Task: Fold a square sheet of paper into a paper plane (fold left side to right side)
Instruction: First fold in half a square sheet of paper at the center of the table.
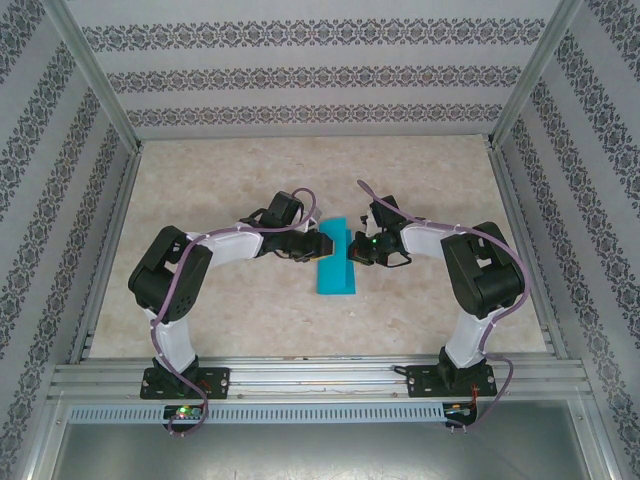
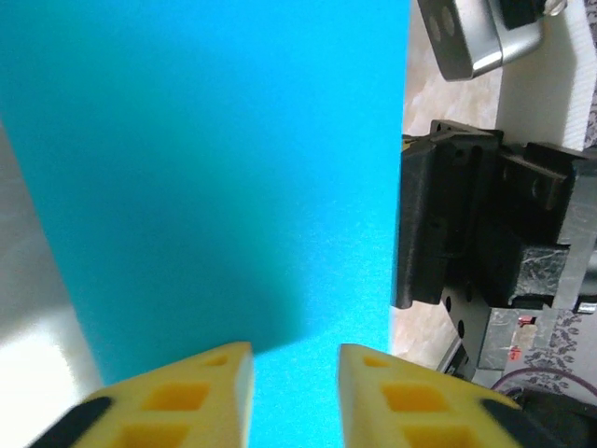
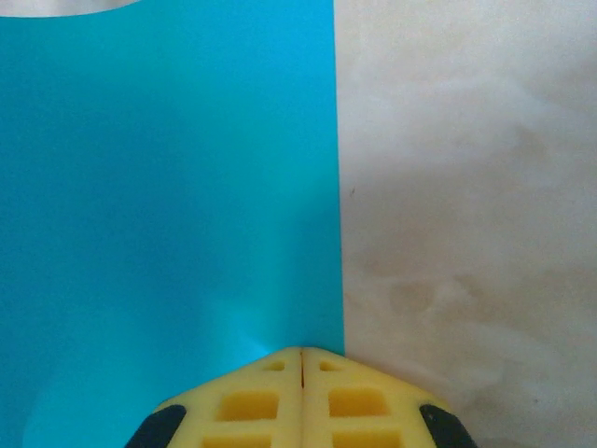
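Patterned walls ring the marbled table. Dead centre, the square sheet of paper lies as a narrow strip, hemmed in both sides: left gripper jaws apart above it, right gripper closed tight, tip on its edge.

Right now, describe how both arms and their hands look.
The left arm and right arm are white shells with chunky black joints, each trailed by a lilac cable. The left hand and right hand have yellow fingers with square cut-outs and black patches. A green light glows at the right wrist.
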